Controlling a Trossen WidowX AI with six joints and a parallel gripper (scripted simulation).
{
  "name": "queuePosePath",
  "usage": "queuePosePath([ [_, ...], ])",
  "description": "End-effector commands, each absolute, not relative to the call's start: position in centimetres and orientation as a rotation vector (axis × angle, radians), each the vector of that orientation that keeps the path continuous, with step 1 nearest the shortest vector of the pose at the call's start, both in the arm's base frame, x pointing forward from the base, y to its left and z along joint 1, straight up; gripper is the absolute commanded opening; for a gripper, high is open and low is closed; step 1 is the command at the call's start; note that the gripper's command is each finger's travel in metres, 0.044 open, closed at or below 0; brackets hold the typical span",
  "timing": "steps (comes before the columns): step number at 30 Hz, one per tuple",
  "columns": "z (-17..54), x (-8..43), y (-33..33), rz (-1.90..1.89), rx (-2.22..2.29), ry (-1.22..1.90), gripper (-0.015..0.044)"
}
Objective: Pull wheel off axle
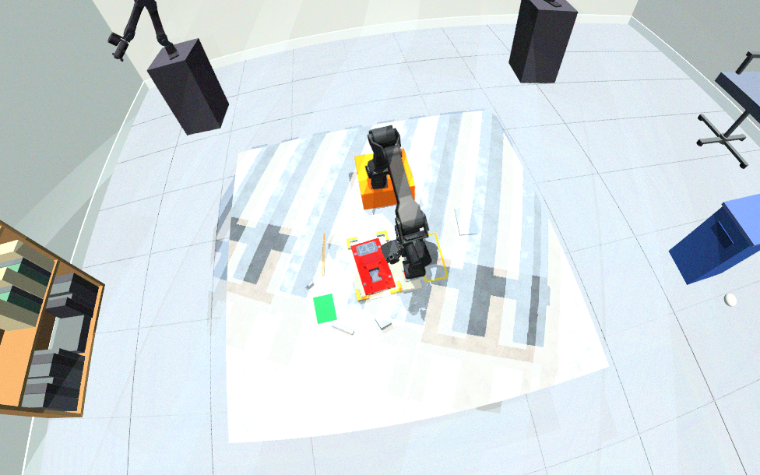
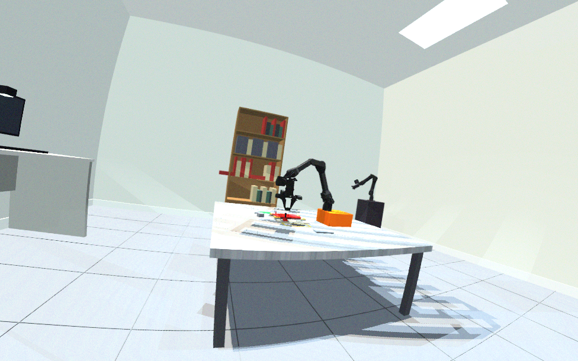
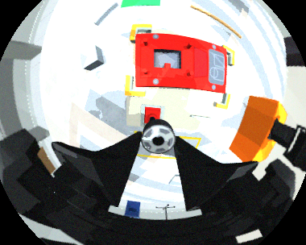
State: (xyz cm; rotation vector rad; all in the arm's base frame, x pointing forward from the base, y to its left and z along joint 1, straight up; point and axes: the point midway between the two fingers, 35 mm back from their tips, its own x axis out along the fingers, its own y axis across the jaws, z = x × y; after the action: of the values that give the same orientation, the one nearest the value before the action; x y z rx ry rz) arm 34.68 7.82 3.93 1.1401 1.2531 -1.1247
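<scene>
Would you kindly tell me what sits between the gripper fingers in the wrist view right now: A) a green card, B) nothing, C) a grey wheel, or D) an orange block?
C: the grey wheel sits clamped in the gripper, its round hub facing the wrist camera, raised above the table.

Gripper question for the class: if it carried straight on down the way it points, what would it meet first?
The gripper, shut on the wheel, points down. Straight below lies a small red piece on a pale patch of table, probably the axle's base, though depth is hard to judge.
</scene>
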Motion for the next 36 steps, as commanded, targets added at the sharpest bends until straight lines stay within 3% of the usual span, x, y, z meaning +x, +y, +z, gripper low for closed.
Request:
queuePosePath([
  [1,5.5,34.7,7.8,-1.11,1.154,1.237,0.0],
  [24,5.4,29.2,16.2,-1.109,1.158,1.247,0.0],
  [36,3.4,29.0,16.4,-1.109,1.158,1.248,0.0],
])
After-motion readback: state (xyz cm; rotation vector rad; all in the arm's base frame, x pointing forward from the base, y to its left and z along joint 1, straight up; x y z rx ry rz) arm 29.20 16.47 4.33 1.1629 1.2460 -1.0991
